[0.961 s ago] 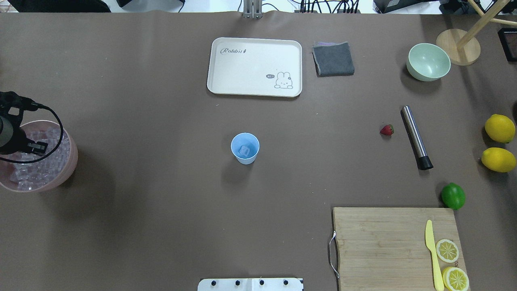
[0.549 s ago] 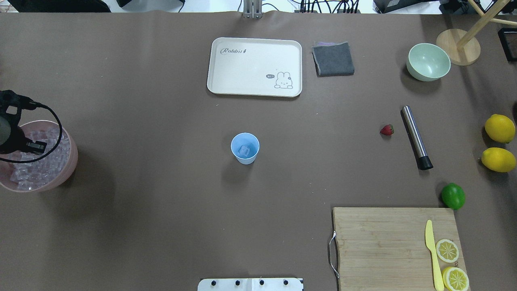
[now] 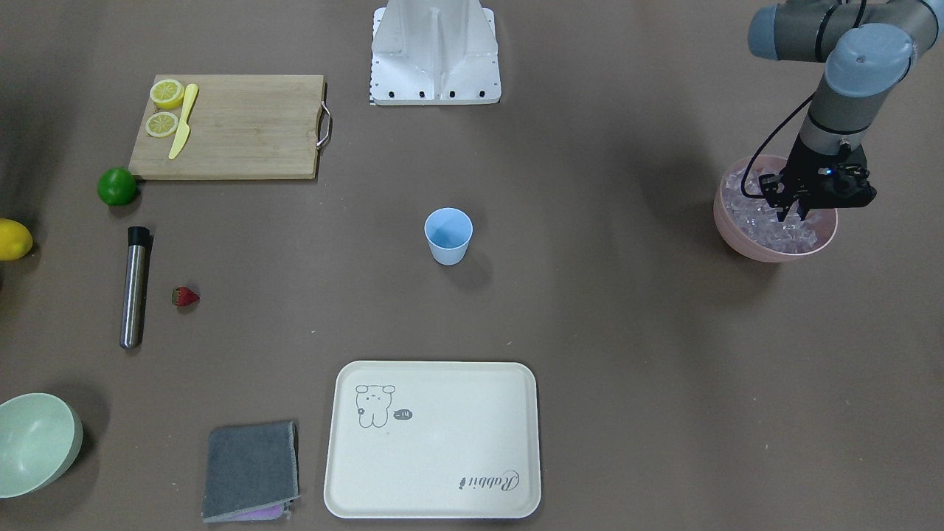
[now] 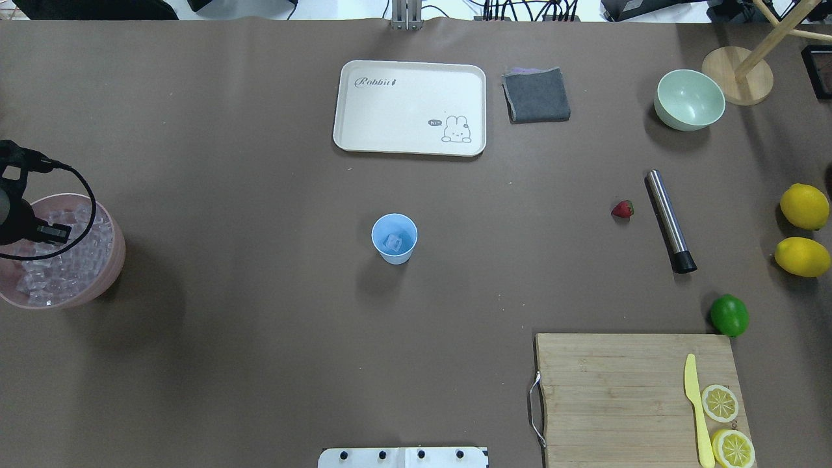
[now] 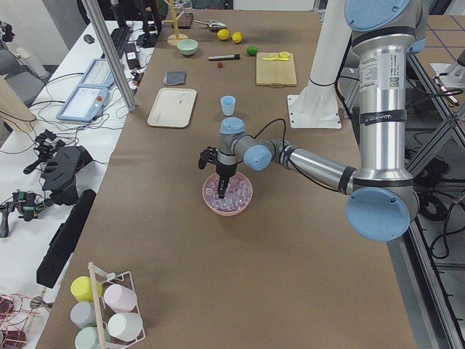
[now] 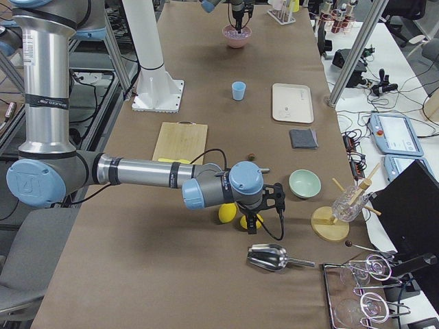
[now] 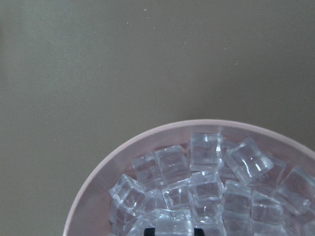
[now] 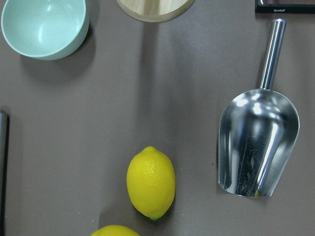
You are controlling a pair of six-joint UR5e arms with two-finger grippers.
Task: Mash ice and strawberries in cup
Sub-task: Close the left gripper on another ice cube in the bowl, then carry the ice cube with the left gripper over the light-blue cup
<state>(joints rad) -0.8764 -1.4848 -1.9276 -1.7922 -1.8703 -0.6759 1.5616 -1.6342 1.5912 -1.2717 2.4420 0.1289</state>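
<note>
The light blue cup [image 4: 394, 256] stands upright mid-table with one clear ice cube [image 4: 393, 242] in it. A pink bowl [image 4: 114, 255] at the table's left end holds several more ice cubes [image 7: 206, 191]. My left gripper [image 3: 795, 215] points down into that bowl, closed on a cube between its fingertips [image 7: 197, 231]. The small red strawberry [image 4: 622, 208] lies on the table far to the cup's right. My right gripper [image 6: 252, 223] hovers over the lemons at the right end; it is open.
A steel rod with a black tip [image 4: 669, 221] lies beside the strawberry. Near it are a lime [image 4: 729, 315], two lemons [image 4: 804, 206], a pale green bowl [image 4: 689, 99] and a cutting board [image 4: 617, 390]. A cream tray [image 4: 409, 84] and grey cloth [image 4: 536, 95] lie behind the cup. A metal scoop [image 8: 258, 142] lies by the lemons.
My left wrist has shifted slightly toward the table's left edge over the pink bowl. The cup, the strawberry and everything else stay put.
</note>
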